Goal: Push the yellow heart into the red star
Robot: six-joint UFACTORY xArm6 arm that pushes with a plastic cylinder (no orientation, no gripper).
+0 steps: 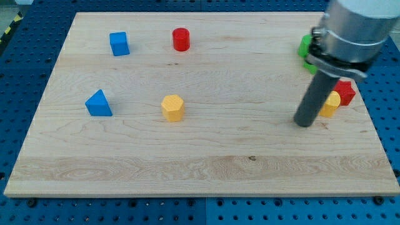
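The yellow heart (pixel 330 105) lies near the view's right edge of the board, partly hidden behind my rod. The red star (pixel 345 92) sits just above and to the right of it, and the two look to be touching. My tip (pixel 304 122) rests on the board just left of and slightly below the yellow heart, close to it.
A green block (pixel 305 47) is partly hidden behind the arm at the upper right. A red cylinder (pixel 181 39) and a blue cube (pixel 119 44) sit near the top. A blue triangle (pixel 98 104) and a yellow hexagon (pixel 172 107) lie at mid left. The board's right edge (pixel 375 125) is near the star.
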